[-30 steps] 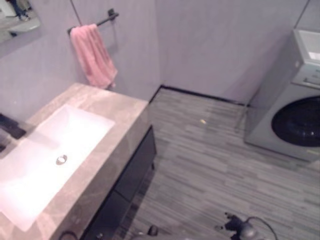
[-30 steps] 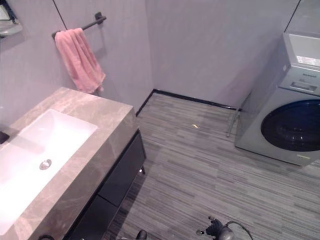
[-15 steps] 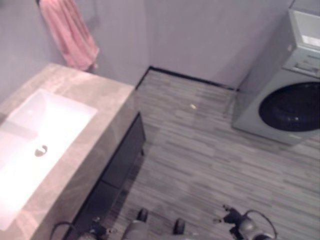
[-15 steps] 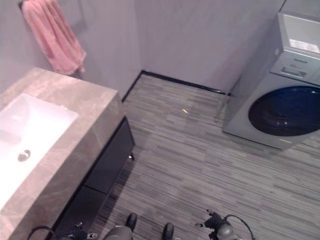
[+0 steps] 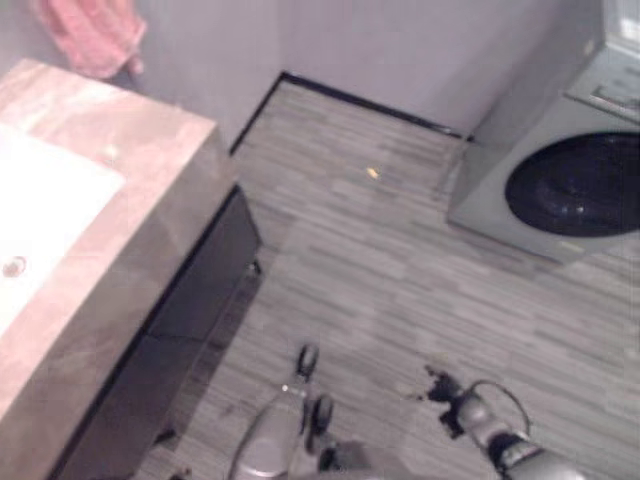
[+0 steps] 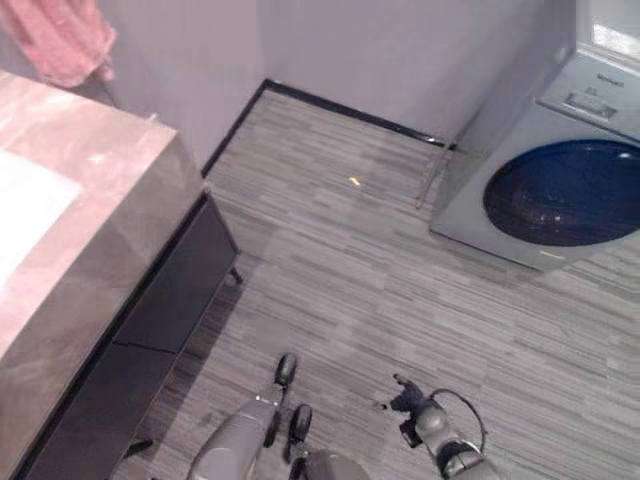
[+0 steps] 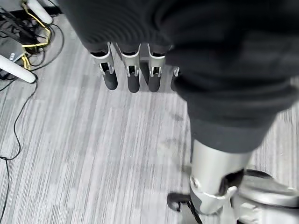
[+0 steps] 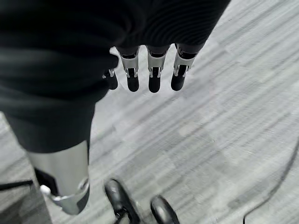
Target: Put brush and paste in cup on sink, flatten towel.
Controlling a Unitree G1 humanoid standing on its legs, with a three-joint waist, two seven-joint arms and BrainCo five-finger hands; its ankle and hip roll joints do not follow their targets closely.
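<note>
1. The pink towel [image 5: 88,35] hangs on the wall in the upper left of the head views. Just its lower part can be seen, and it looks bunched, not flat.
2. Below the towel is the stone sink counter [image 5: 120,230], along the left side. The white sink bowl [image 5: 40,210] is at the left edge, with its round metal drain [image 5: 12,267].
3. A dark cabinet [image 6: 150,330] sits under the counter.
4. The left hand [image 7: 133,70] hangs over the grey striped floor [image 5: 380,270]. Its fingers are straight and loose, and they hold nothing.
5. The right hand [image 8: 152,70] hangs over the floor too. Its fingers are straight and loose, with nothing in them.
6. A washing machine [image 6: 550,170] with a dark round door stands in the upper right of the head views.
7. A small yellow speck [image 5: 372,173] lies on the floor near the top middle.
8. Some wires [image 7: 23,28] and white legs of something lie on the floor in the upper left of the left wrist view.
</note>
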